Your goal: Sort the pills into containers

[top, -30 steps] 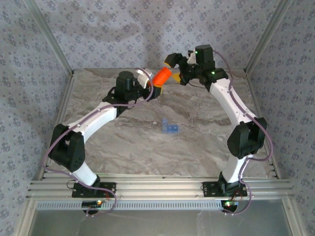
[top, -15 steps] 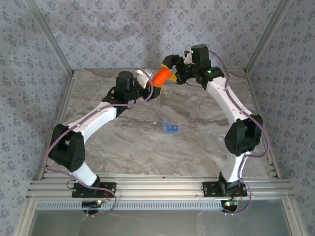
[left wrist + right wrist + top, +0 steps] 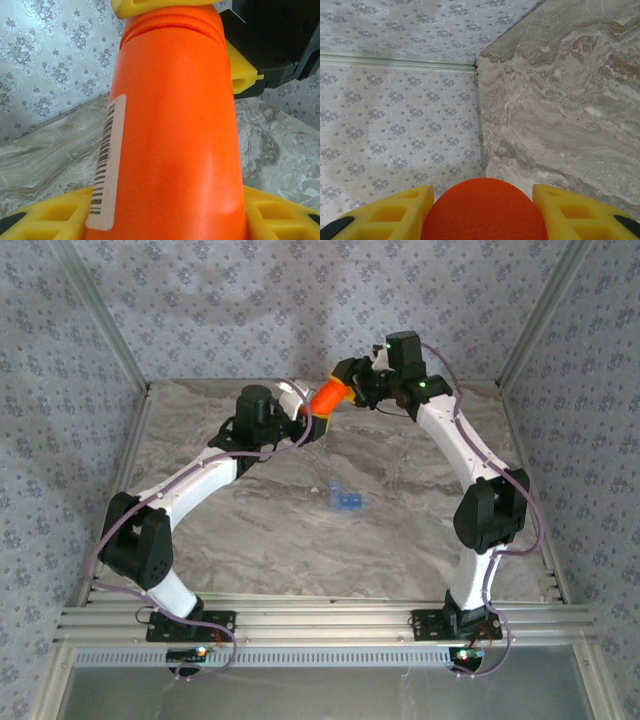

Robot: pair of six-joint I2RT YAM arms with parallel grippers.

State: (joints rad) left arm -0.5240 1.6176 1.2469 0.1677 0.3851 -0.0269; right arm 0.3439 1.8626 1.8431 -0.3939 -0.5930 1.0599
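Pill box point(image 3: 346, 500) lies apart; right tool point(image 3: 343, 374) has closed onto the orange bottle point(image 3: 328, 396) that left tool point(image 3: 317, 422) holds.

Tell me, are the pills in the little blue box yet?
Not yet. Done: the left gripper holds the orange bottle up off the table. In hand: the right gripper clamps the bottle's top end, probably to open it. Left: getting the pills out and into the blue pill box, which sits mid-table, apart from both grippers.
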